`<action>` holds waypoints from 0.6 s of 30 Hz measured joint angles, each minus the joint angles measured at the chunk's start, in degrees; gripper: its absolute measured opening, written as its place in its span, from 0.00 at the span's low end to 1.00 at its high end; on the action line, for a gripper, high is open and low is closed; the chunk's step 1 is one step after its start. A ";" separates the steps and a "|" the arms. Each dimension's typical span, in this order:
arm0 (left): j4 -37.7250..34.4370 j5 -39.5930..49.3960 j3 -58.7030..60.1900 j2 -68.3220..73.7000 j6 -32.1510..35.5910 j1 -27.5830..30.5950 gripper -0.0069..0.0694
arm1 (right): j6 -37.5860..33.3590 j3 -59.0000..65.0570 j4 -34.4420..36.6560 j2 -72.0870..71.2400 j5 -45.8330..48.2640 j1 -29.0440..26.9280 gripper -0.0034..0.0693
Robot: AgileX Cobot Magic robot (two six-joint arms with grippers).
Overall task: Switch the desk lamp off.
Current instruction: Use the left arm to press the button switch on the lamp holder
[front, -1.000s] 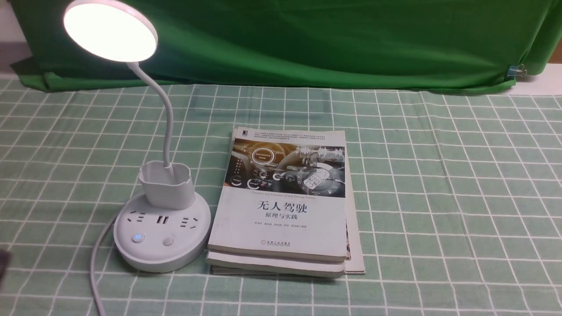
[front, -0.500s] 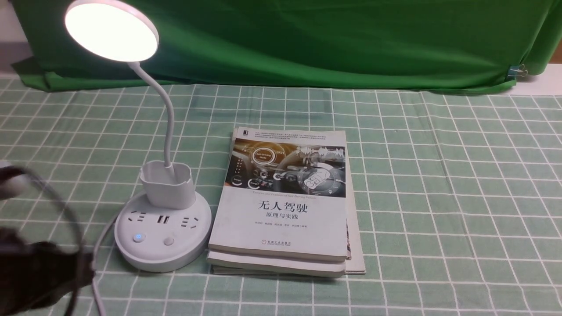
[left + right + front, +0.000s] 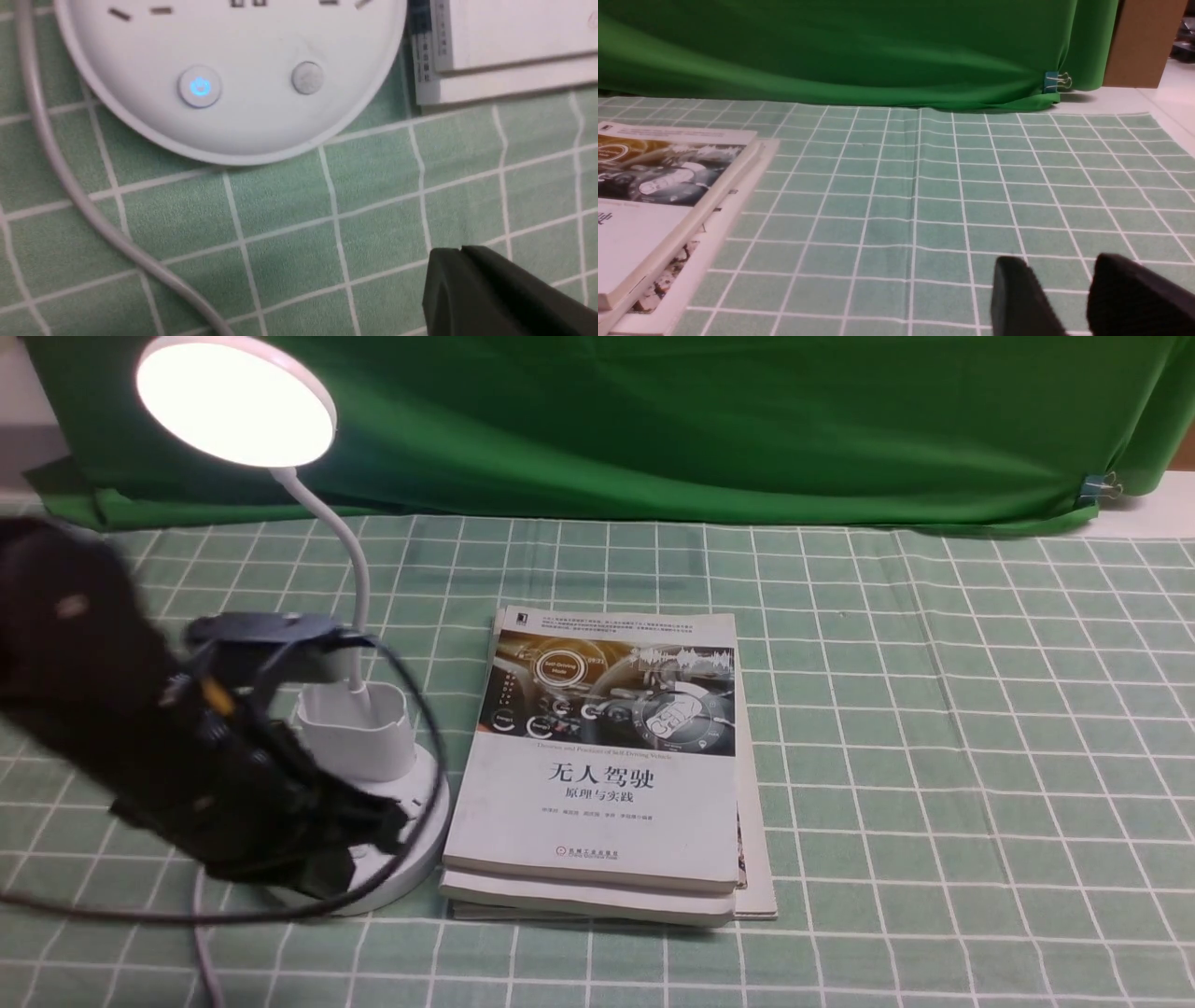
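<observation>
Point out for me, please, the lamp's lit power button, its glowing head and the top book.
lit power button (image 3: 200,87): left wrist view, on its glowing blue symbol.
lamp head (image 3: 235,401): front view, centre of the glowing disc.
top book (image 3: 597,803): front view, white lower half of the cover.

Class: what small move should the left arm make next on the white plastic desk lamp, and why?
Probably carry the shut left fingers onto the blue-lit round button and press: the white lamp's disc head glows, and that button is untouched.

Stacked books (image 3: 597,775) on a green checked tablecloth (image 3: 934,756), green backdrop (image 3: 700,420) with binder clip (image 3: 1102,485) behind
</observation>
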 joint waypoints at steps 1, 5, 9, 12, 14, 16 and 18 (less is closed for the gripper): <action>0.62 1.02 -1.66 1.25 -0.58 -0.35 0.09 | 0.00 0.00 0.00 0.00 0.00 0.00 0.38; 2.87 1.63 -5.53 5.37 -0.74 -0.38 0.09 | 0.00 0.00 0.00 0.00 0.00 0.00 0.38; 5.28 2.00 -7.79 9.18 -0.89 -0.38 0.09 | 0.00 0.00 0.00 0.00 0.00 0.00 0.38; 6.05 1.24 -8.43 11.83 -1.26 -0.38 0.09 | 0.00 0.00 0.00 0.00 0.00 0.00 0.38; 6.18 0.48 -8.44 13.06 -1.45 -0.38 0.09 | 0.00 0.00 0.00 0.00 0.00 0.00 0.38; 6.66 -0.77 -8.49 14.79 -1.56 -0.38 0.09 | 0.00 0.00 0.00 0.00 0.00 0.00 0.38; 7.67 -1.86 -8.49 16.23 -1.72 -0.38 0.09 | 0.00 0.00 0.00 0.00 0.00 0.00 0.38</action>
